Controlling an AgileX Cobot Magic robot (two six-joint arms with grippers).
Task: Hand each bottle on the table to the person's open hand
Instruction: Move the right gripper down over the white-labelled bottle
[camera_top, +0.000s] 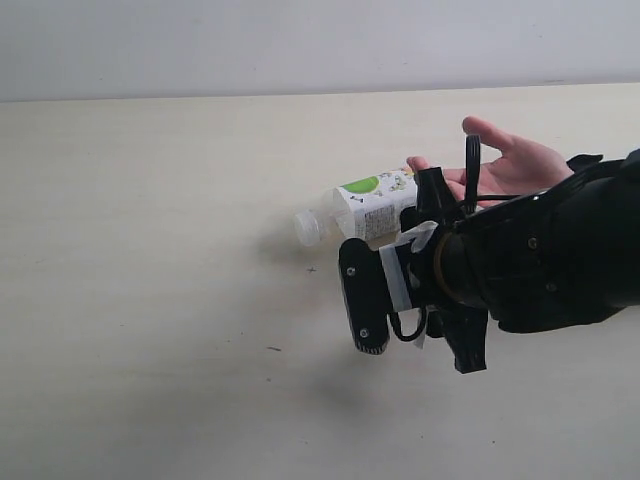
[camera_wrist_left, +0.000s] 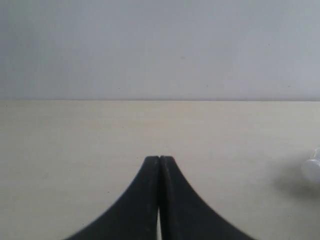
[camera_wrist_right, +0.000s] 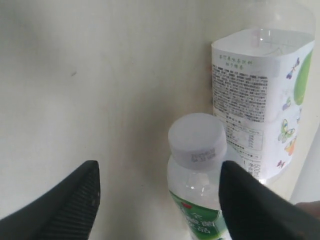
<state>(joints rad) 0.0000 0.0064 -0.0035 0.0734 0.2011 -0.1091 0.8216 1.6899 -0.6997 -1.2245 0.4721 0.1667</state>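
A white-labelled bottle (camera_top: 372, 205) with a green mark lies sideways on the table (camera_top: 150, 250), cap pointing left and base by the fingertips of the person's open hand (camera_top: 515, 165). My right arm (camera_top: 540, 260) reaches in just below the hand. In the right wrist view my right gripper (camera_wrist_right: 159, 170) is open. A clear green-labelled bottle (camera_wrist_right: 197, 165) with a white cap stands against one finger only. The white-labelled bottle (camera_wrist_right: 260, 100) is just beyond it. My left gripper (camera_wrist_left: 159, 159) is shut and empty over bare table. The red-labelled and yellow bottles are out of view.
A pale wall (camera_top: 300, 40) runs behind the table's far edge. At the edge of the left wrist view a white bottle cap (camera_wrist_left: 312, 170) shows with a shadow beside it. A small dark speck (camera_top: 272, 348) marks the tabletop.
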